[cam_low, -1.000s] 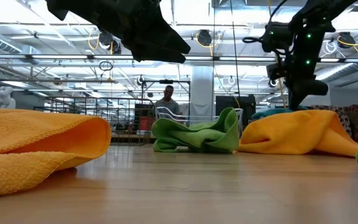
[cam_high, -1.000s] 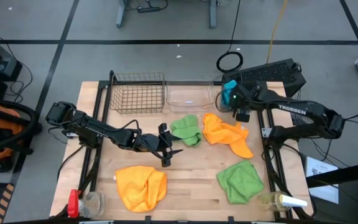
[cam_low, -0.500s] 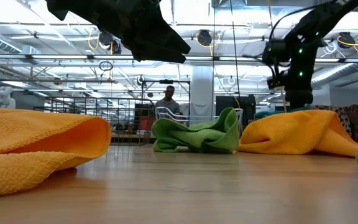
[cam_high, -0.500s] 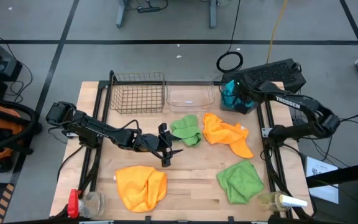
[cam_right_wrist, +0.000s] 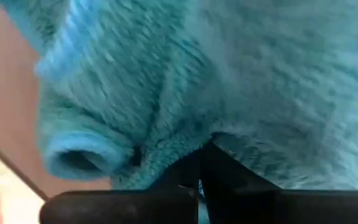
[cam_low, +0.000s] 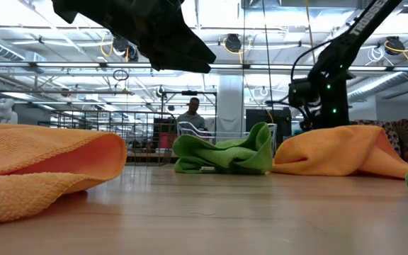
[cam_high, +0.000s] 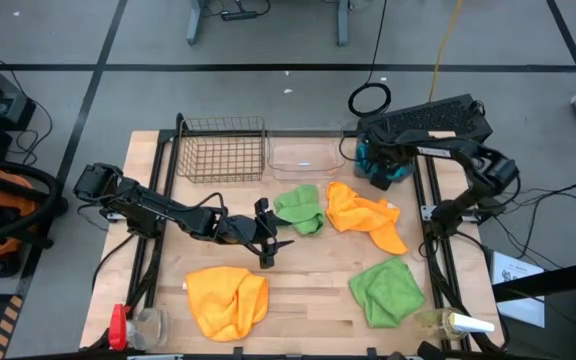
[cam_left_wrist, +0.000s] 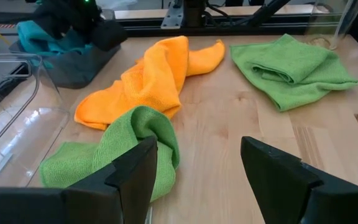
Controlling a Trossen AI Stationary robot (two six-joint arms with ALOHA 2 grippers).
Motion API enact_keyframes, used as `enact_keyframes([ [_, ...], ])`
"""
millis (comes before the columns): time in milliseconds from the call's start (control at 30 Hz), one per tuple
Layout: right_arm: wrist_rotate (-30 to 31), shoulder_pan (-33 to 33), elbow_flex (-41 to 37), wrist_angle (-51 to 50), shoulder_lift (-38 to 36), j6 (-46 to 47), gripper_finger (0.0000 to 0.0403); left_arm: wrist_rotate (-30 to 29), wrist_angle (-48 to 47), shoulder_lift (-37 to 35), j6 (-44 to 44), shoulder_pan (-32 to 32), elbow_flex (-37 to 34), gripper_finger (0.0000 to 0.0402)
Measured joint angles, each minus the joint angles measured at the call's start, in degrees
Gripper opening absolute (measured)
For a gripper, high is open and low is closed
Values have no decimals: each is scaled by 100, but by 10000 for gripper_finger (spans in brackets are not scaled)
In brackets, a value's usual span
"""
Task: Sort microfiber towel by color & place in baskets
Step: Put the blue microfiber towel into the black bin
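While over the grey tub [cam_high: 393, 170], TROSSEN-lettered arm [cam_low: 363, 21]

The whole desk [cam_high: 298, 300] is seen from overhead; the low view looks level across it; both share the green towel [cam_high: 301, 208].

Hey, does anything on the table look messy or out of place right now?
Nothing spilled or damaged. Four towels lie crumpled, unsorted: two orange, two green. A teal towel sits in the dark grey tub.

Grey floor [cam_high: 268, 55] with dark tape lines, bright ceiling lights [cam_low: 211, 14], seated person [cam_low: 190, 117] beyond
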Motion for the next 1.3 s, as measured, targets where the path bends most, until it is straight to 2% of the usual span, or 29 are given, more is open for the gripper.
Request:
enact_keyframes([
  [167,-209,0,13,-9,154,121,4,0,-1,0,-10,0,0,238],
  [333,-432,2,0,-91,-169,141,25,0,-82,0,-15,0,0,238],
  [700,-405,0,0,-445,-1192,533,127,0,-86,0,-48,-2,0,238],
  [767,-480,24,12,-471,-1367,773,141,1,-86,0,-47,-1,0,238],
  [867,-572,112,253,-477,-1554,1730,147,1,-84,0,-46,0,0,238],
  [933,-577,190,467,-483,-1610,2061,141,1,-82,0,-46,-1,0,238],
  [1033,-536,242,772,-479,-1488,2054,115,0,-82,0,-46,0,0,238],
  [1233,-545,50,965,-82,-679,2083,18,0,-80,0,-46,-2,0,238],
  [1300,-544,13,968,57,-347,2218,8,2,-80,0,-46,0,0,238],
])
